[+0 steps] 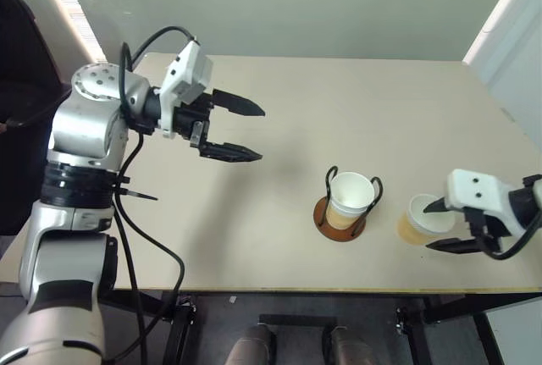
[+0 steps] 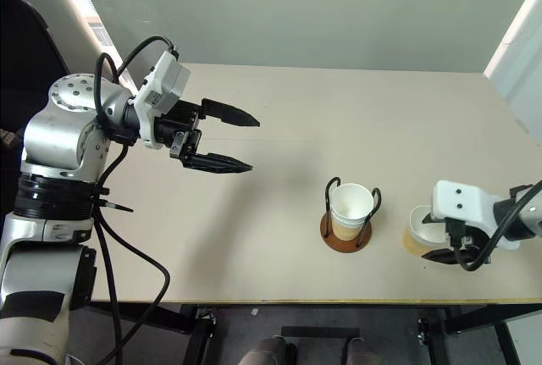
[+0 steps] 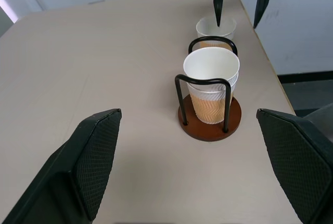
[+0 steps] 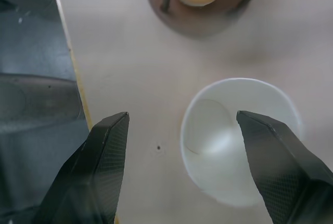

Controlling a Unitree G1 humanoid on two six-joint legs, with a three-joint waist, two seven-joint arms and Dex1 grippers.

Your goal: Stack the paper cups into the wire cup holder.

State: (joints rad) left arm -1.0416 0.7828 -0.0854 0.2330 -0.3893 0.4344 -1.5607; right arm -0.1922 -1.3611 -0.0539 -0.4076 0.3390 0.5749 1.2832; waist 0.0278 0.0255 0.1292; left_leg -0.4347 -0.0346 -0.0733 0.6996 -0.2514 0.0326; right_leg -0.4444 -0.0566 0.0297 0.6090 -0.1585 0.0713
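My left claw hung above the table, toward its left edge, fingers spread wide and grasping nothing, pointed across toward the right side.

The holder stood near the front edge, right of the middle: a reddish-brown disc with two black wire loops rising from it. Nested cups sat upright between the loops, white rim uppermost, tan wall showing below; the left wrist view showed at least two rims, one inside the other.

The loose cup stood upright on the table just to the right of the holder, apart from it, close to the front edge, white inside facing up.

My right claw was at that loose cup, fingers parted. In the right wrist view one finger lay over the cup's rim and the other finger was over bare table toward the front edge. I could not tell whether either finger touched the cup; it was not clamped.
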